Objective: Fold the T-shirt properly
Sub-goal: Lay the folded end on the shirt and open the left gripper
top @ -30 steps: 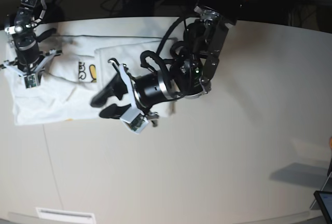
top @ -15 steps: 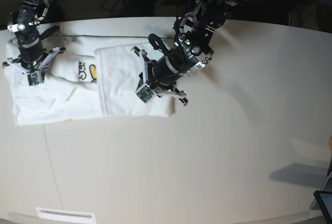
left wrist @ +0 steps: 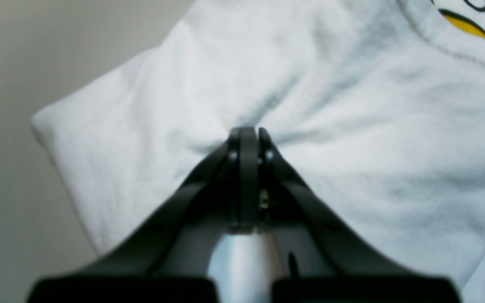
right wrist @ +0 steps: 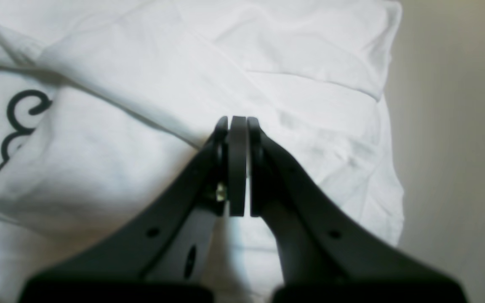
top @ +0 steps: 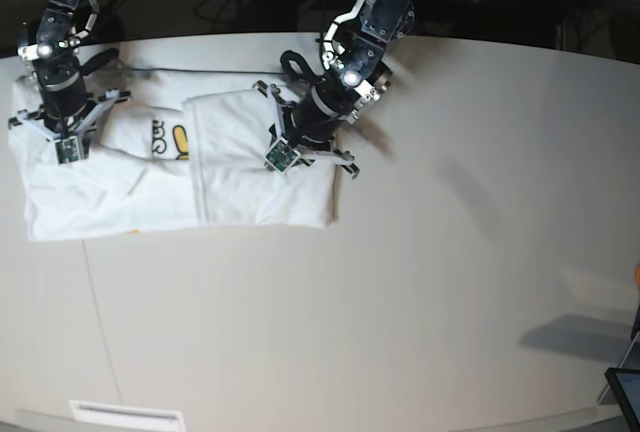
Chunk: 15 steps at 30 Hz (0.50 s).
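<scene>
Both black grippers closed on the folded white cotton T-shirt (top: 180, 177).

Left gripper (left wrist: 246, 134) has its jaws pressed together with cloth puckering into creases at the tips, pinching the shirt near its right edge; right gripper (right wrist: 237, 122) is likewise shut, tips pressed into the fabric at the shirt's far-left end. The shirt lies flat at the far left of the pale table (top: 420, 282), a yellow and black print (top: 168, 139) showing between the folds.
</scene>
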Tool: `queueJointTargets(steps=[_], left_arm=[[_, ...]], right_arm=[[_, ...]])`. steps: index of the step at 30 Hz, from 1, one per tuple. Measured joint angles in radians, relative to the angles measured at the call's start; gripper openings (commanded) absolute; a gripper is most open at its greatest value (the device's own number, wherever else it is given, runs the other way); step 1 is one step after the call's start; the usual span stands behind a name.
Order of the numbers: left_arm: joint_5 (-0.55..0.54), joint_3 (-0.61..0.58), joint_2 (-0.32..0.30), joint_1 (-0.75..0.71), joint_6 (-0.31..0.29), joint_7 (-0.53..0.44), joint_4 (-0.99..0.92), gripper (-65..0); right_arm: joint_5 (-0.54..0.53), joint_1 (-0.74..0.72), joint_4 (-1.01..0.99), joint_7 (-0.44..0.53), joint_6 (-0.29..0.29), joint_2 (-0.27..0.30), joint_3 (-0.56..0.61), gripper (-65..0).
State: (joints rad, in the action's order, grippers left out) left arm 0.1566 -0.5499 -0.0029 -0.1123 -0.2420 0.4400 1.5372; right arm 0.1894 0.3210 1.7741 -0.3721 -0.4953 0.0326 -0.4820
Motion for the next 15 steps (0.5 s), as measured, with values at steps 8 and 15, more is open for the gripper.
queueJointTargets(steps=[8,15], left_arm=[[-0.026,0.045,-0.033,-0.007,0.002,-0.048,-0.013,-65.0],[-0.023,0.165,-0.096,-0.056,0.006,-0.068,0.031,-65.0]], right_arm=[[-0.031,0.021,0.121,-0.008,0.000,-0.045,-0.004,-59.3],[-0.309,0.046,0.158,-0.039,0.010,-0.043,-0.092,-50.3]])
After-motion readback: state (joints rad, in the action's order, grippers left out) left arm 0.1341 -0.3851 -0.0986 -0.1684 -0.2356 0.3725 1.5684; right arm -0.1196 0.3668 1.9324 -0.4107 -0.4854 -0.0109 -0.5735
